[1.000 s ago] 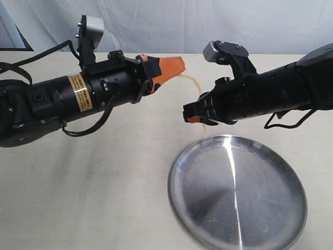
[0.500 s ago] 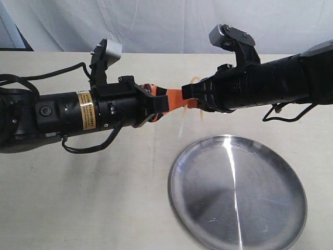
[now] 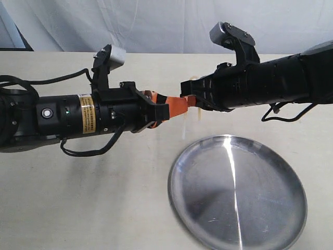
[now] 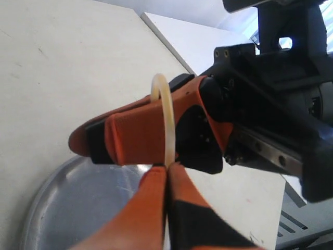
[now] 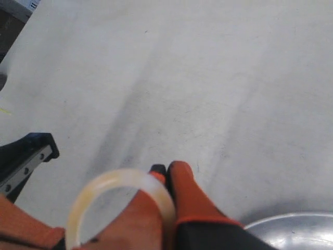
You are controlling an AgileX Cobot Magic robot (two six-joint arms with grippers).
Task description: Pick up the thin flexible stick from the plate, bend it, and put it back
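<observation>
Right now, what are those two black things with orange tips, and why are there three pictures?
They are a robot's left arm and right arm. Each ends in an orange pincer called a gripper. One picture looks at the whole scene from outside. The other two come from small cameras on each arm's wrist. On the tan table lies a shiny round plate with nothing on it. The left gripper and right gripper are tip to tip, the right one pinching the thin pale stick, which is bent into a loop in the air.
</observation>
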